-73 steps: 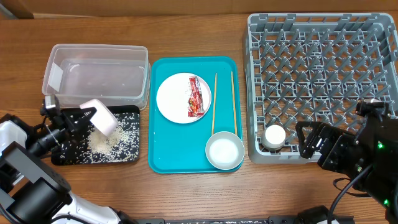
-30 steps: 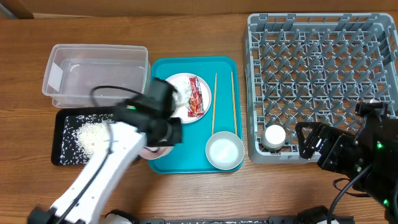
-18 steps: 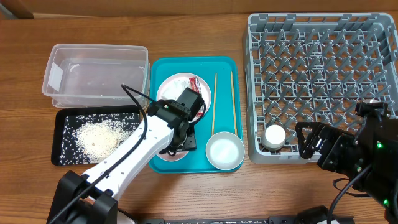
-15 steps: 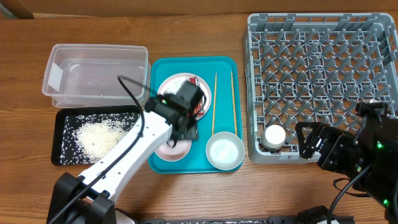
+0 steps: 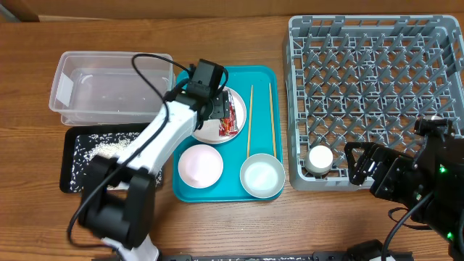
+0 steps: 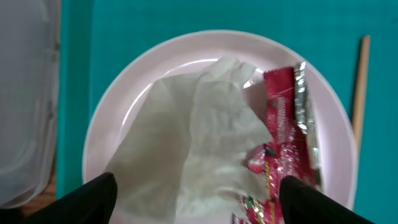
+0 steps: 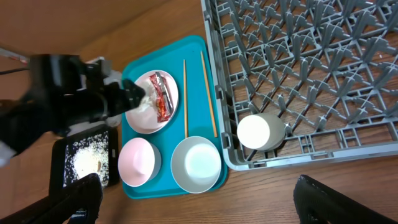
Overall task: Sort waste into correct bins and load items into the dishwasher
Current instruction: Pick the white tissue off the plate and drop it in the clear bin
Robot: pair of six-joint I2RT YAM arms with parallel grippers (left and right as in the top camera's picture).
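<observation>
Toward the bench's middle, hovering the left gripper [image 5: 212, 107], spread and empty, over tissue [image 6: 186, 149] and wrapper [image 6: 283, 149] on the plate [image 6: 118, 124]; idling the right gripper [image 5: 360, 165], also spread, near the front right corner. Counting rice [image 5: 109, 148] in the black tray [image 5: 69, 134] and cup [image 5: 320, 157] in the rack [image 5: 362, 72] as done, leaving that waste, plate, pink bowl [image 5: 201, 164], grey bowl [image 5: 262, 175] and chopsticks [image 5: 251, 116] pending.

Ahead of the left gripper [image 6: 199, 186], the plate [image 6: 180, 56] looks smooth and glossy. The tissue [image 6: 199, 137] on it is soft, matt, creased paper, and the wrapper [image 6: 283, 137] is shiny, crinkled foil with a silvery edge. The tray [image 6: 186, 15] is smooth teal plastic, and the chopstick [image 6: 359, 81] to the gripper's right is bare matt wood.
</observation>
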